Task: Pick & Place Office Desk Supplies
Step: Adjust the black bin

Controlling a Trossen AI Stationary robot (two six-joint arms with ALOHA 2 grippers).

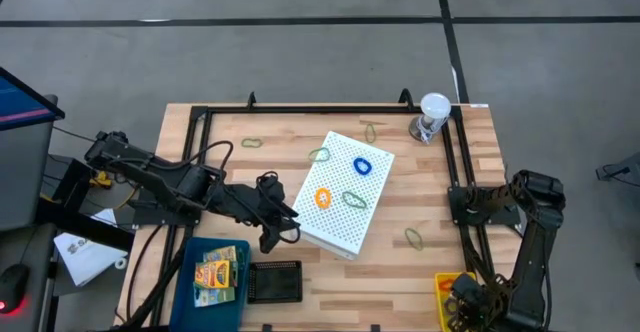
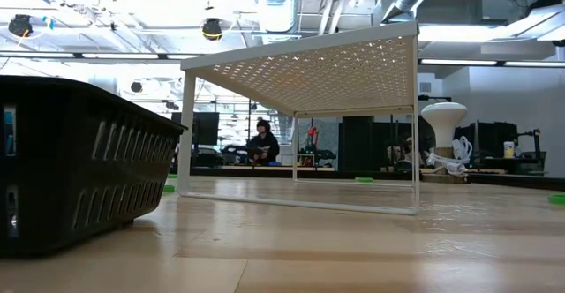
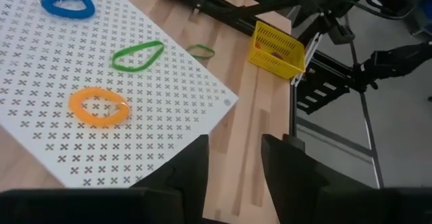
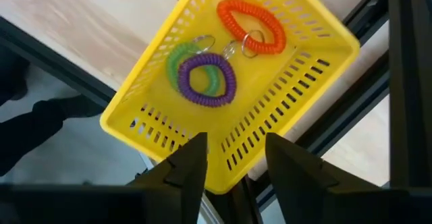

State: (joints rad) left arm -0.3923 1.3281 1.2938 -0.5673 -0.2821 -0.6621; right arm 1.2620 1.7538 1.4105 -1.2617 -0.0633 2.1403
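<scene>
While my right gripper (image 4: pixel 233 160) is hovering parted and empty over the yellow basket (image 4: pixel 283 133), its green loop (image 4: pixel 177 61) is lying half-hidden under the purple loop (image 4: pixel 206 79).

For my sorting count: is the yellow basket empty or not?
Not empty. The yellow basket holds three coil loops: orange, purple, green.

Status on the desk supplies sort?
Done: orange, purple and green loops lie in the yellow basket; crayon boxes in the blue bin. In hand: nothing; right gripper open above the basket. Left: blue, orange and green loops on the white perforated box, others on the table.
</scene>
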